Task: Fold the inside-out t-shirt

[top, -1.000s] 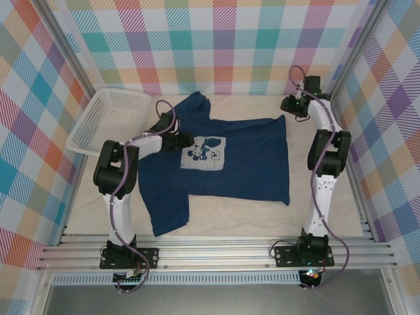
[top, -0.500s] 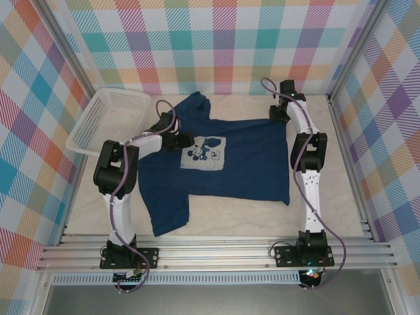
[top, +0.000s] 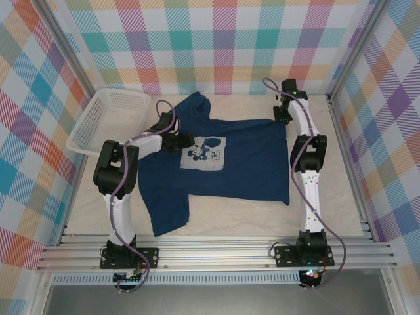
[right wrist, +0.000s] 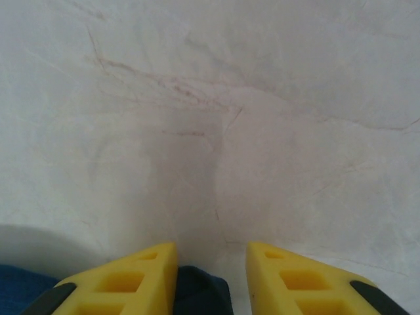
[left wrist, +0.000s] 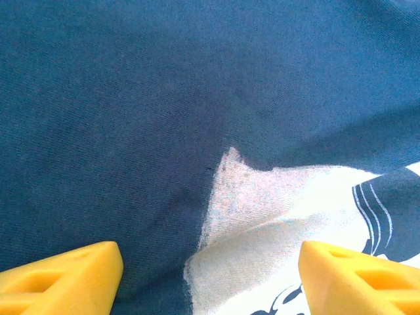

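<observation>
T-shirt (top: 223, 161) spread flat, left end effector (top: 180, 141) open on it

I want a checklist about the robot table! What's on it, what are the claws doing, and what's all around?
Surface: pale marbled table top, bare around the shirt.
Job's things: navy t-shirt spread flat, pale print facing up, one sleeve toward the back wall, one toward the near edge.
Clutter: white basket at the back left, nothing seen inside.
Grippers: left gripper open, low over the print's edge; right gripper at the shirt's far right corner, yellow fingers apart with cloth at their base, grip unclear.
Cables: purple cable looping along each arm.
Surroundings: colourful plaid walls, metal rails at the near edge.
</observation>
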`<move>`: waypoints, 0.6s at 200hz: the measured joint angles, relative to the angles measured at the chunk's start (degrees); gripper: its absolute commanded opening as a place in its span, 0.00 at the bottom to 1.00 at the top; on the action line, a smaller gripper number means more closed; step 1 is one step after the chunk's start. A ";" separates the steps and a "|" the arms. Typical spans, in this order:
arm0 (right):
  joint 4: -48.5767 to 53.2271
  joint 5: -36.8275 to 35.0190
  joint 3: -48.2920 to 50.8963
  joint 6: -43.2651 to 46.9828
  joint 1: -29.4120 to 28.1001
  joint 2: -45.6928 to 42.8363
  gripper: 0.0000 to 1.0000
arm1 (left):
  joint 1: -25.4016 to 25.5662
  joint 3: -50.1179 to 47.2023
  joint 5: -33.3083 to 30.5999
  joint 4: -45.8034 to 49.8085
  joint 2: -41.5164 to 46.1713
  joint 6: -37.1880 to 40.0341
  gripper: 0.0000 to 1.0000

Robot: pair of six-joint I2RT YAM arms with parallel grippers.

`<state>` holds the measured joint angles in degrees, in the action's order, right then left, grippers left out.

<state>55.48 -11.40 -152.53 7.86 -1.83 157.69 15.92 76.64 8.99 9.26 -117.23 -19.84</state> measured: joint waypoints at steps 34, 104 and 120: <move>1.16 1.03 -0.48 -1.55 0.44 0.09 0.10 | 0.02 0.00 0.02 0.00 0.04 0.00 0.73; -1.81 4.55 0.76 -10.29 3.13 -0.33 0.01 | 0.00 -0.85 -0.02 -0.66 0.31 0.17 0.73; -3.65 5.33 2.08 -12.96 4.83 -0.76 0.01 | -0.11 -0.87 -0.02 -0.68 0.31 0.17 0.73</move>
<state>51.83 -6.07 -150.45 -5.10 3.01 156.92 15.81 75.77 8.97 8.58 -116.92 -19.66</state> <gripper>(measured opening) 0.051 0.727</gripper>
